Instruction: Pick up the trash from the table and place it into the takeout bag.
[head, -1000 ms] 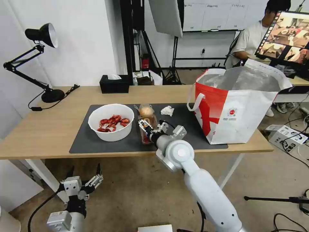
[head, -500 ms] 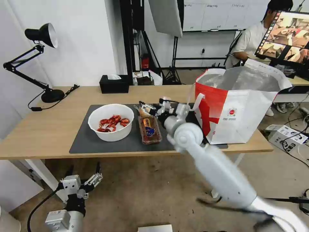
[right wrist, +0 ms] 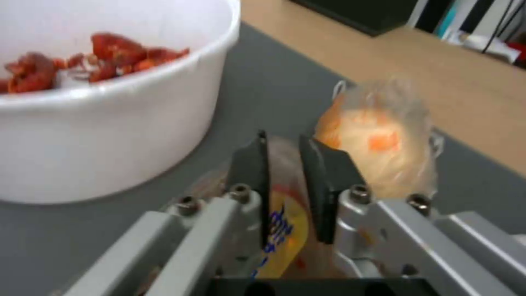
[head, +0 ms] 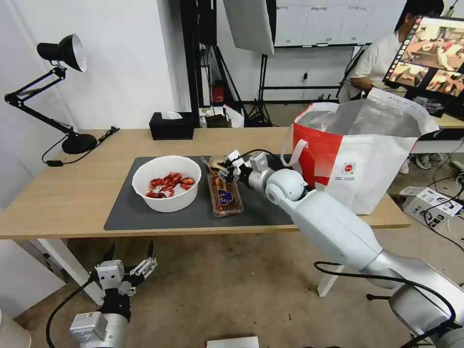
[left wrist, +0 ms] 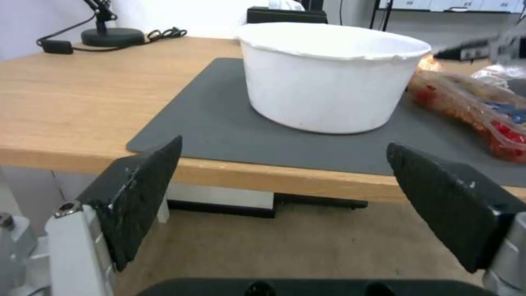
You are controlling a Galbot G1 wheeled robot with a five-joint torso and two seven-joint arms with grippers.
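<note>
While the right gripper (head: 227, 166) is hanging over the far end of the clear tray (head: 225, 195) on the table (head: 63, 193), its fingers (right wrist: 252, 164) are standing almost pressed together with nothing pinched — the knotted bag (right wrist: 384, 135) is lying just beside them. A closing this narrow risks grazing slippery film and nudging the bag aside. Takeout bag (head: 357, 164) is waiting nearby — left gripper (head: 126, 270) is idling spread below the edge.

A white wall (head: 125, 63) is seen behind a black articulated desk lamp (head: 58, 53). A brown concrete-like floor (head: 208, 290) is spread below. A black pillar (head: 198, 53), a softbox panel (head: 249, 24) on a stand, a whiteboard (head: 333, 21) and a monitor (head: 430, 53) are placed further back.
</note>
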